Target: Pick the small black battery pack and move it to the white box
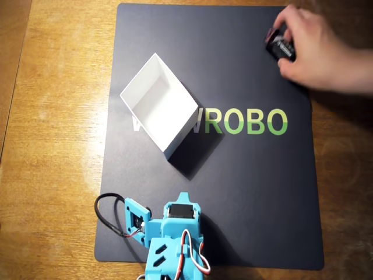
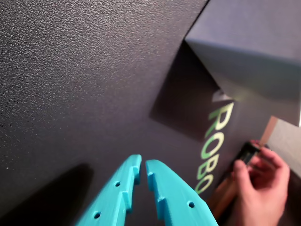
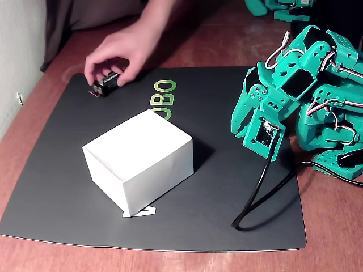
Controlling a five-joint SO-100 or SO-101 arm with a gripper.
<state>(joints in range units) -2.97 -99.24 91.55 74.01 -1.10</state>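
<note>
The gripper point(image 2: 142, 165) jaws are nearly closed, empty, above bare mat point(image 2: 84, 84). In the overhead view, a person's hand point(image 1: 317, 49) holds the small black battery pack point(image 1: 281, 46) at the mat's far right corner, well apart from the white box point(image 1: 160, 105).

The teal arm point(image 3: 300, 85) is folded back on itself at the near edge in the overhead view, wrist tucked low. The gripper point(image 2: 143, 165) has its two fingers point(image 2: 120, 188) nearly together, just a thin slit between the tips, nothing in them. A person's hand point(image 1: 317, 49) reaches in, fingers curled down.
</note>
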